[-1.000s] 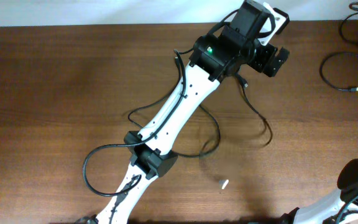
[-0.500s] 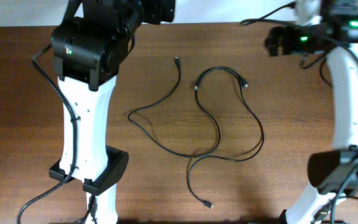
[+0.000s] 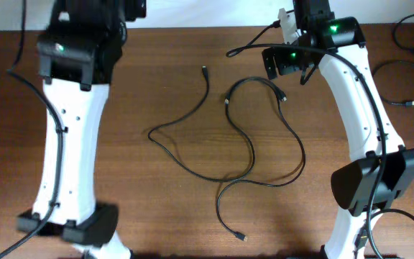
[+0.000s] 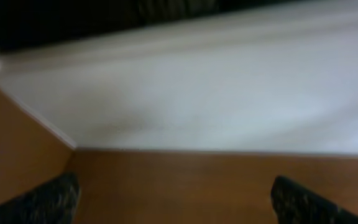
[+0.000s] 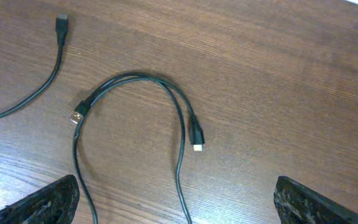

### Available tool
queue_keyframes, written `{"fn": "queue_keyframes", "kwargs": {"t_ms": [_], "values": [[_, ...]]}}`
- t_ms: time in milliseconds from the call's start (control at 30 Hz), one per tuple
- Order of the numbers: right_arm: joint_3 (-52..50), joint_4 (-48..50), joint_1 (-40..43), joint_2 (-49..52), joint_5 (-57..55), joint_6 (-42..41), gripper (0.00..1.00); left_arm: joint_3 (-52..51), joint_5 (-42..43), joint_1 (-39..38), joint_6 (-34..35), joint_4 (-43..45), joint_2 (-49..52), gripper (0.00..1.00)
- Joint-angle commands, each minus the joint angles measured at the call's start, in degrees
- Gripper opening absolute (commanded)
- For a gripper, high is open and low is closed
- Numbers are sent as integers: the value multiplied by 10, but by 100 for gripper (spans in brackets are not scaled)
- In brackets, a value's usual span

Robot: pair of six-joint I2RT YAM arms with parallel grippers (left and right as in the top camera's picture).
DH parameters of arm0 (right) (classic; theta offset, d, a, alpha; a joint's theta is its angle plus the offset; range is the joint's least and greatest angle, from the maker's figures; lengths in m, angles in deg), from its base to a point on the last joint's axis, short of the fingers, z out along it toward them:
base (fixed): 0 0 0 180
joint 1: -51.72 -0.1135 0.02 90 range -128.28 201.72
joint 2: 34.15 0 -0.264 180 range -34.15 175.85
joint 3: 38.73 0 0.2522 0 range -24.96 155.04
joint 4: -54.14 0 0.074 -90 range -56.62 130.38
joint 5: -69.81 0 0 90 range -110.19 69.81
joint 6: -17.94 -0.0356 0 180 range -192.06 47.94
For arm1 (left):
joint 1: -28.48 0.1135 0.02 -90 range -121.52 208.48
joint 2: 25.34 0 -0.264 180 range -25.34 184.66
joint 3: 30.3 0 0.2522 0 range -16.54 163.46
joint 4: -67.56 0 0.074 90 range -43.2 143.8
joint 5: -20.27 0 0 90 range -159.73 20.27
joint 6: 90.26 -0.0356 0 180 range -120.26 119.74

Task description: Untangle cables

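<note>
Two thin black cables lie crossed in the middle of the table. One cable (image 3: 180, 119) runs from a plug at the top centre down in an S. The other cable (image 3: 293, 144) forms a loop with two plugs at its top, then trails to the front. My right gripper (image 5: 179, 210) hangs open above the table just behind that loop (image 5: 166, 93), holding nothing; from overhead the right gripper (image 3: 290, 66) is at the upper right. My left gripper (image 4: 178, 208) is open and empty, facing the white wall past the table's far left edge.
More black cables (image 3: 394, 83) lie at the far right edge of the table. The left arm (image 3: 70, 129) stretches along the left side and the right arm (image 3: 361, 108) along the right side. A white wall (image 4: 216, 93) borders the table's far edge.
The left arm has swung from the table's middle to the far left, uncovering the cables. The right arm has come in over the upper right. The looped cable has moved.
</note>
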Motion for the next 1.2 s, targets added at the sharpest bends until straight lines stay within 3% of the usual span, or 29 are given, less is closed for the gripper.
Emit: {"fn": "queue_keyframes", "kwargs": {"t_ms": [0,100,200,267,333,433,533,667,767,1100,1167], "values": [[6,0,1,-3,-15,3,99,-273,-3,6,-10,132,-128,99],[6,-1,1,8,-16,3,99,-462,-3,4,-20,241,-201,99],[1,-1,1,19,-17,3,99,-517,-3,4,-3,216,-205,99],[0,2,1,29,-17,3,99,-529,-3,8,9,159,-199,99],[-2,12,1,48,-17,-2,99,-534,49,8,20,104,-181,99],[-35,33,0,69,-21,-47,99,-534,114,7,55,107,-174,99],[-133,93,0,72,-37,-127,100,-534,113,7,61,120,-174,99],[-224,145,0,72,-38,-170,100,-534,113,7,61,119,-174,99],[-278,196,1,72,-55,-171,100,-534,114,7,61,113,-174,99],[-307,227,26,73,-94,-171,95,-534,113,7,61,88,-174,99],[-324,246,28,73,-91,-171,87,-534,113,7,61,88,-174,99]]}}
